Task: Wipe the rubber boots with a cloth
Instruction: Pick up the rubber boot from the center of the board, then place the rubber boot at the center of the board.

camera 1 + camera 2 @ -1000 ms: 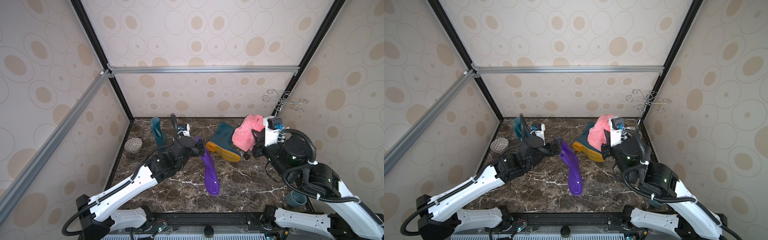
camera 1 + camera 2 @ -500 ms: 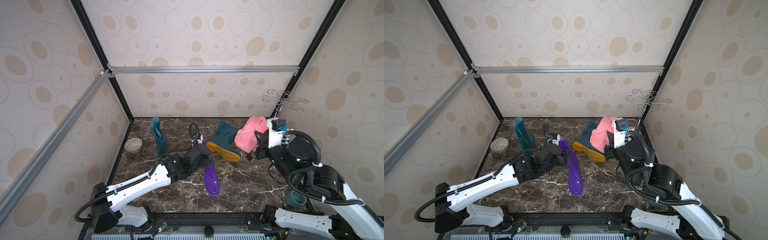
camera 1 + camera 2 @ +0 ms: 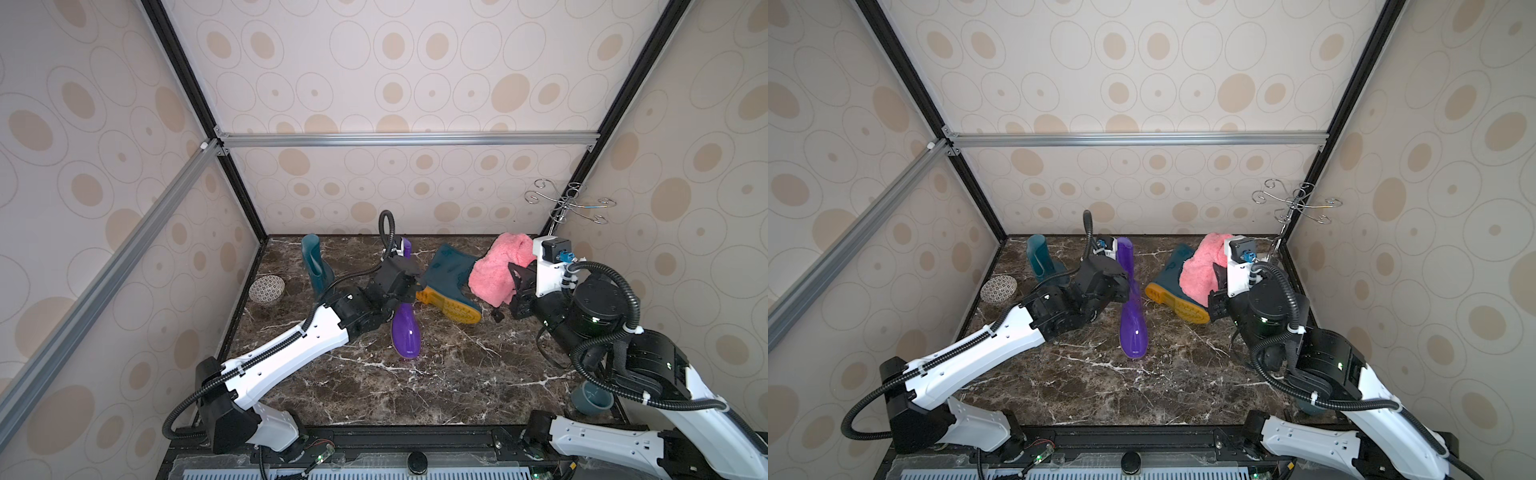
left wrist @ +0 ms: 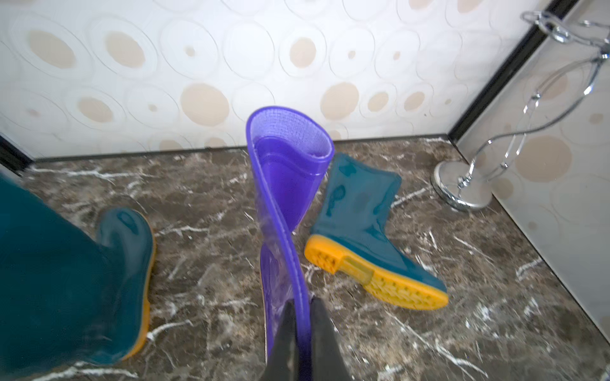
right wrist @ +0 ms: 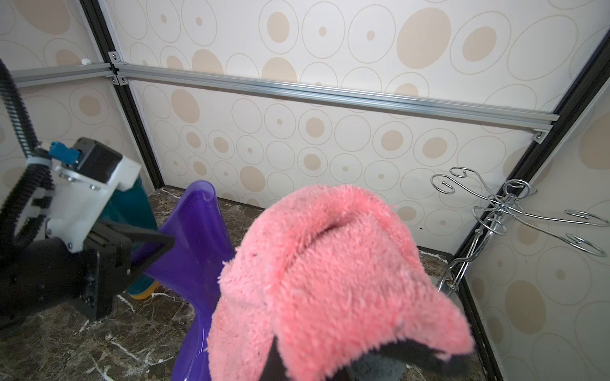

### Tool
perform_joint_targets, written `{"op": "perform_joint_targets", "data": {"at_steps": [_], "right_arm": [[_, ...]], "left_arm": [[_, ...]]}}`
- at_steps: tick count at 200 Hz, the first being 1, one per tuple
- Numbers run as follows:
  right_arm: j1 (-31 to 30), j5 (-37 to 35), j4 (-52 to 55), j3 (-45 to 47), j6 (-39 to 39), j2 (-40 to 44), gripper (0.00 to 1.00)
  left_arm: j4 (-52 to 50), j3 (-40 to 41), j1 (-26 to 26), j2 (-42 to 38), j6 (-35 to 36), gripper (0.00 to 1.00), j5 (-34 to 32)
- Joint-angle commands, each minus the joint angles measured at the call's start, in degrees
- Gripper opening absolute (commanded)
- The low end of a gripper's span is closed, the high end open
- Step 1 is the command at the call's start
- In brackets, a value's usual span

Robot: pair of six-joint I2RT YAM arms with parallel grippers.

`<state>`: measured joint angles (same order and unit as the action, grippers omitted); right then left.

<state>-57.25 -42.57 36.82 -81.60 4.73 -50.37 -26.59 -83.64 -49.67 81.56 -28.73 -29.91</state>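
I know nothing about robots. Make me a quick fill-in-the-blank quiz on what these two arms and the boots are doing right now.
1. The boot clamped in the left gripper is ____ in colour.
2. The right gripper holds up a fluffy cloth coloured ____.
3. One teal boot stands upright; the other teal boot lies on its ____.

Missing words: purple; pink; side.

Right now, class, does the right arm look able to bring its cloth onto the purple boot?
Probably yes. The right tool holds the cloth near the purple boot, whose facing side is bare. The left tool grips the shaft from the far side; only the lying teal boot sits low between.
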Motion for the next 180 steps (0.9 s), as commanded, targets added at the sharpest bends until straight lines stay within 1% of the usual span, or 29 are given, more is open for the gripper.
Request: {"op": "perform_joint_targets", "data": {"at_steps": [1,17,28,35,46,60,74,83,102,122,135,158,180], "right_arm": [[0.29,0.67,-1.43,0.46,0.73,-0.02,0.00],[0.30,1.20,-1.54,0.40,0.86,-0.42,0.00],[0.24,1.27,-1.78,0.39,0.76,-0.59,0.00],[0.28,1.30,-2.00,0.30,0.63,-0.69,0.00],[0.26,1.52,-2.36,0.19,0.58,-0.91,0.00],[0.27,1.76,-2.58,0.04,0.67,-1.21,0.00],[0.28,2.02,-2.75,0.04,0.89,-1.55,0.00],[0.26,2.13,-2.97,0.15,1.10,-1.66,0.00],[0.30,2.51,-2.96,0.14,1.45,-2.15,0.00],[0.30,2.75,-2.84,0.07,1.63,-2.36,0.00],[0.30,2.67,-2.93,0.21,1.50,-2.37,0.00],[0.25,2.55,-2.98,0.36,1.33,-2.55,0.00],[0.30,2.50,-2.98,0.70,1.37,-2.41,0.00]], "left_arm": [[6.64,-3.85,3.17,-0.31,7.45,0.00,-3.67],[7.28,-3.51,5.70,0.18,10.32,0.00,-4.31],[7.72,-2.77,7.87,-0.17,10.94,0.00,-2.26],[9.73,-1.67,8.74,-0.69,12.58,0.00,-1.19],[12.66,-0.07,9.66,-1.15,15.14,0.00,-1.40],[12.74,-0.55,11.71,-0.64,15.88,0.00,2.98],[14.30,-0.21,12.59,-0.22,17.46,0.00,4.02],[16.42,0.87,13.91,-0.42,18.15,0.00,6.33],[19.37,3.01,16.39,-0.38,18.77,0.00,8.28],[18.36,3.33,18.71,0.40,18.35,0.00,10.45],[18.34,4.16,19.37,0.90,18.25,0.00,9.88],[17.38,4.38,20.87,2.29,17.28,0.00,11.07],[17.84,4.28,20.97,3.01,17.54,0.00,11.91]]}}
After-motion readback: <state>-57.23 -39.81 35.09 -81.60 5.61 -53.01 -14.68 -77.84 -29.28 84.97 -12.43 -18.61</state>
